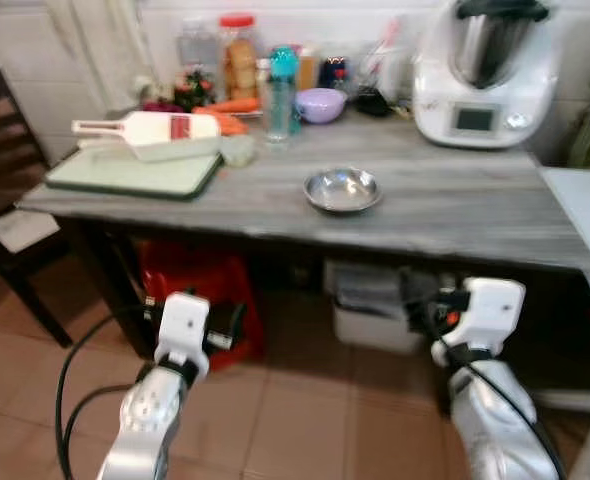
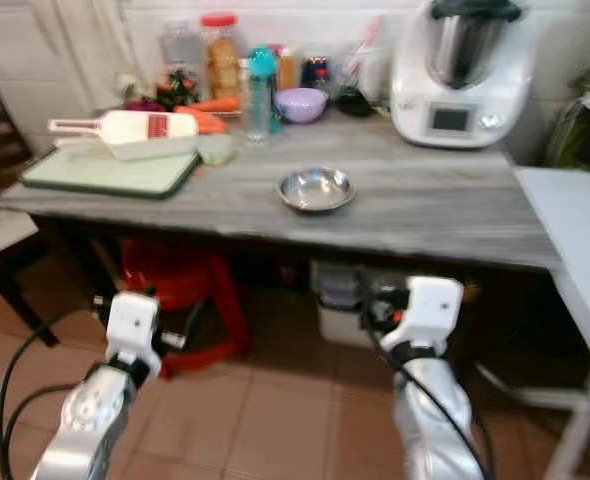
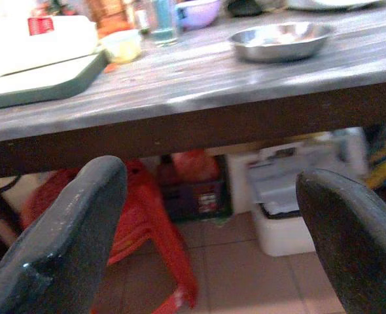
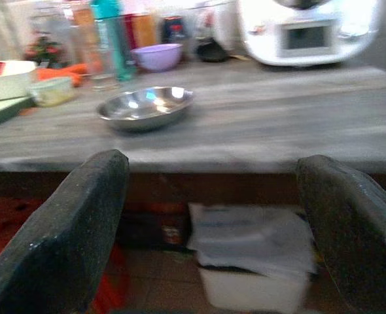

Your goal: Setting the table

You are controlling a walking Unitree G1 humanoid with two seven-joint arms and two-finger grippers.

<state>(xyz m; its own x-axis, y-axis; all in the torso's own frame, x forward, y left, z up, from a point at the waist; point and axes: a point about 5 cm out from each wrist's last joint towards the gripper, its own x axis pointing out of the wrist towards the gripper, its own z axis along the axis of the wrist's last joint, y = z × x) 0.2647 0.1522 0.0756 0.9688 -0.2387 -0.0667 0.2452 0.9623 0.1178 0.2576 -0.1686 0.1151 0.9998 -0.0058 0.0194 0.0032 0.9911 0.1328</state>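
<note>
Gleaming round steel bowl [image 1: 342,189] upright on grey wooden table [image 1: 455,215], empty

Grey, wood-grained table [image 1: 455,205] with a dark brown edge. Shiny silver steel bowl [image 1: 343,189]. Dark green tray [image 1: 135,175] with a pale inner face, a white grater [image 1: 147,128] with a red label on top. Orange carrots [image 1: 235,105] behind. Teal-capped clear bottle [image 1: 280,95], lilac bowl [image 1: 321,104], red-lidded jar [image 1: 239,55]. White kitchen machine [image 1: 487,75] with a grey screen and steel jug. Red plastic stool [image 1: 200,295] and a white bin [image 1: 375,315] underneath. Terracotta floor tiles [image 1: 305,420]. Dark brown chair [image 1: 5,170]. Black fingers [image 3: 65,242], silver arms with white wrists [image 1: 185,325].
</note>
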